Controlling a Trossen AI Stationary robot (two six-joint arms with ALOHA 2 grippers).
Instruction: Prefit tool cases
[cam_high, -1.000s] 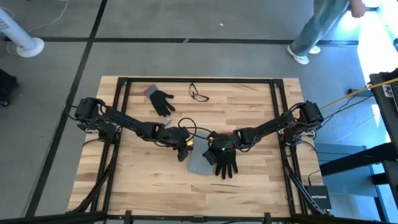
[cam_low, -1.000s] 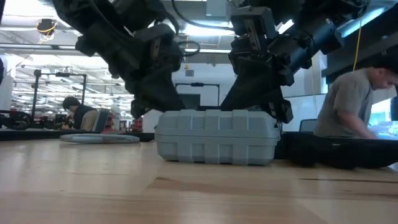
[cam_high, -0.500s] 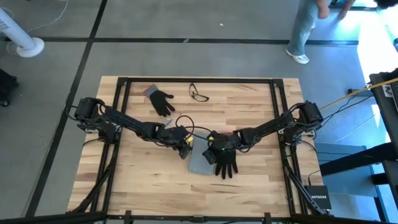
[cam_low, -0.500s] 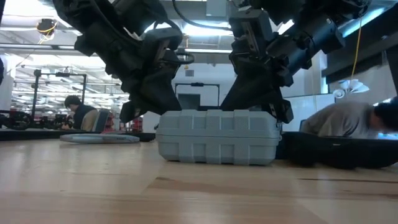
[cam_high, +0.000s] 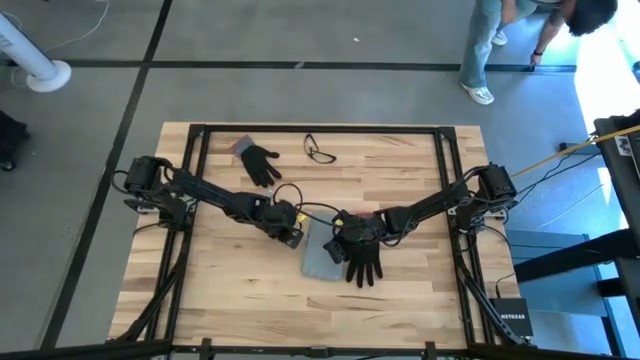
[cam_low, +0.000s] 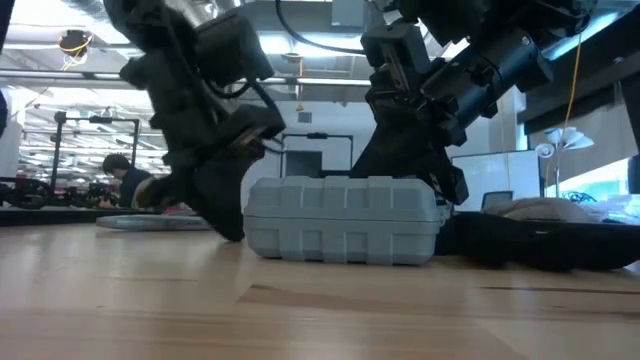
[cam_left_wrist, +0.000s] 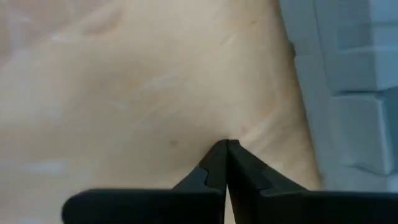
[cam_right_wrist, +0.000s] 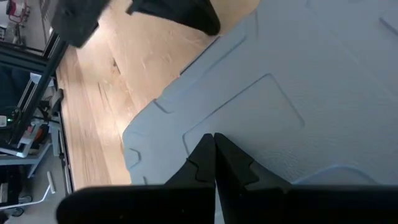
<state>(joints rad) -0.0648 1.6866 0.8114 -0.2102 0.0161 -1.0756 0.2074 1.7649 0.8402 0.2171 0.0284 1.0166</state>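
The blue-grey tool case (cam_high: 320, 255) lies flat and closed on the wooden table; the low view shows its ribbed side (cam_low: 340, 220). My left gripper (cam_left_wrist: 225, 144) is shut, pointing steeply down at bare wood just beside the case's left end (cam_low: 250, 215). Whether its tips touch the table or the case, I cannot tell. My right gripper (cam_right_wrist: 213, 138) is shut over the case's lid. A black glove (cam_high: 363, 262) lies at the case's right side, partly over it. My right gripper rests its shut fingertips (cam_right_wrist: 205, 155) on the case's flat lid (cam_right_wrist: 249, 118), slanting down from the table's right side. The case lies flat on the table under them.
A second black glove (cam_high: 262, 164) lies at the far left, with a pair of glasses (cam_high: 320, 151) beside it. The black frame rails (cam_high: 445, 180) run along the table's edges. A person (cam_high: 500, 30) stands beyond the far right corner.
My left gripper has come off the case's upper left corner, rolled and tipped steeply down, and sunk to table height beside the case's left end. It has stayed shut. My right gripper has kept still on the lid.
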